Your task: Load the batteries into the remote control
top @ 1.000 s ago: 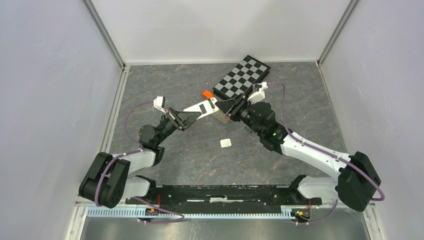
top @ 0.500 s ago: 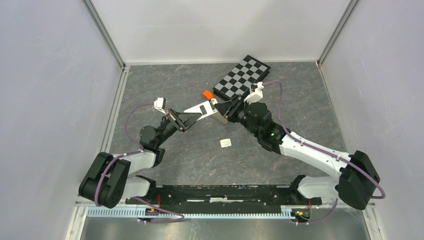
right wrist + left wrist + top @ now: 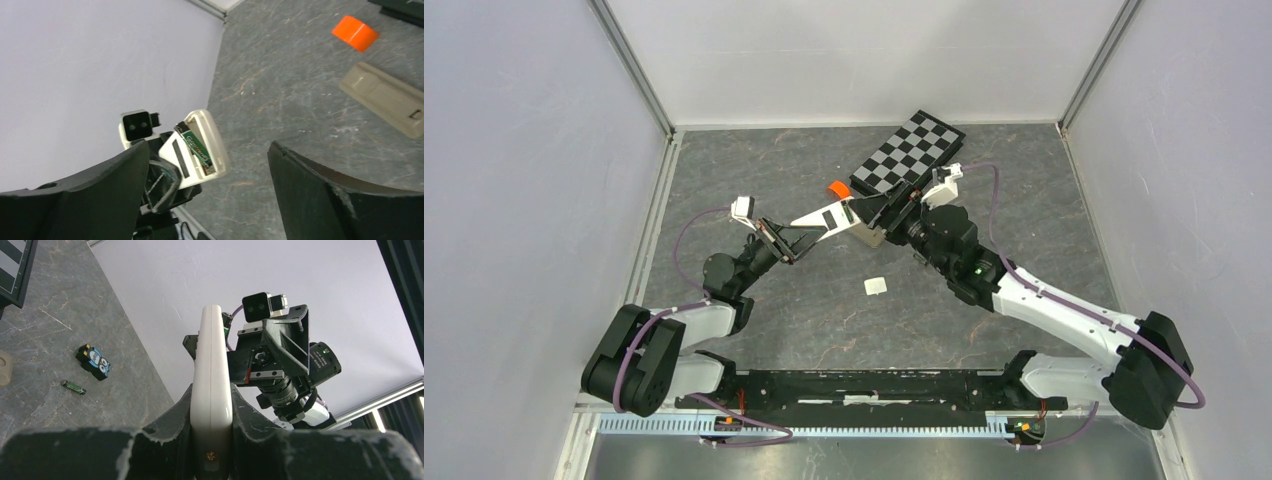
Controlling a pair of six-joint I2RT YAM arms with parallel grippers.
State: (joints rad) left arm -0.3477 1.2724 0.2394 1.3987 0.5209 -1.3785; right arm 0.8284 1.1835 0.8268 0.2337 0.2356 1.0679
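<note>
Lying inside the remote (image 3: 216, 144), seemingly one battery (image 3: 195, 145).

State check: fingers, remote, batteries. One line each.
left fingers: shut on the remote.
right fingers: open, holding nothing.
remote: held up off the table, back open.
green battery: seated in the remote's open back.
loose battery: lying on the table, not yet loaded.

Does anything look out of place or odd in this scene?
The remote, clamped in the left gripper, is uncovered, with one green battery inside; a beige cover and another battery lie loose on the table.
</note>
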